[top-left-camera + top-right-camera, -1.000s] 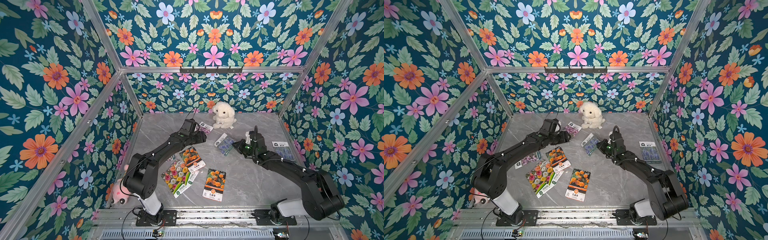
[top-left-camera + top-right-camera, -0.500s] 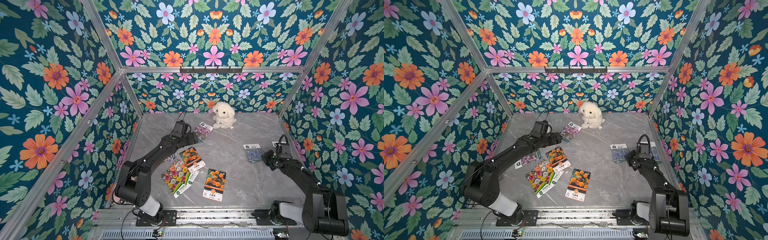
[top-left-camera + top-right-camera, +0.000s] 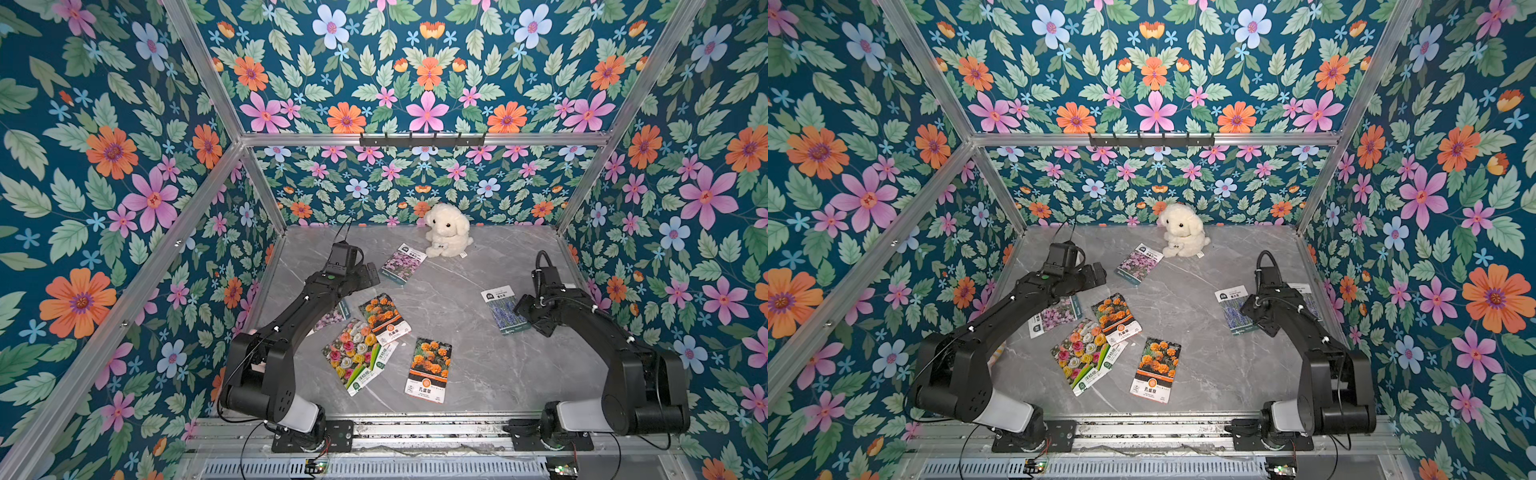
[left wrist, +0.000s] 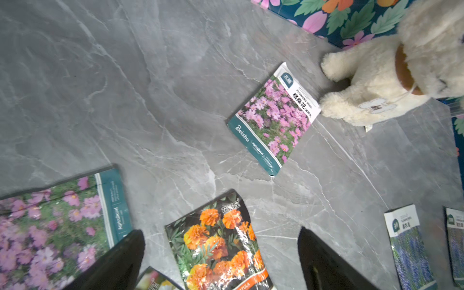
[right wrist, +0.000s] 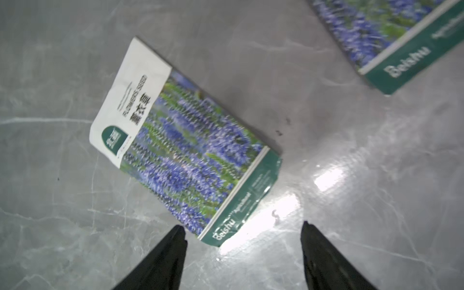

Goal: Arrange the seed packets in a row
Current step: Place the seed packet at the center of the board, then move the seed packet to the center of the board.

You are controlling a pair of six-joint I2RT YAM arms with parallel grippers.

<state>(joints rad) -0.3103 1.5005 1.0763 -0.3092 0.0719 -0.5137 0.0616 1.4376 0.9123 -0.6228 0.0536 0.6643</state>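
**Jaws.** My left gripper (image 4: 219,232) stands with its jaws wide apart and holds nothing. The nearer marigold packet (image 4: 218,243) lies flat below the gap between the fingertips. One pink packet (image 4: 273,120) lies well ahead of them, its top corner right beside the white plush dog (image 4: 371,82); I cannot tell if they touch. The second pink packet (image 4: 57,221) lies outside one finger.

My right gripper (image 5: 241,224) also has its jaws apart and empty. A lavender packet (image 5: 185,155) lies flat on the table (image 5: 62,226), its green bottom corner just ahead of the gap and ungripped. The second lavender packet (image 5: 391,32) lies farther ahead and off to one side, apart from the first.

**Progress, in my judgement:** early. The two lavender packets lie side by side on similar headings, a possible start of a row. The multicolour packets (image 3: 353,357) appear stacked, with the nearer marigold overlapping them. The other marigold packet (image 3: 430,370) lies alone nearby. Headings differ throughout. Six packets are not yet placed, and the overlapped ones need separating first.
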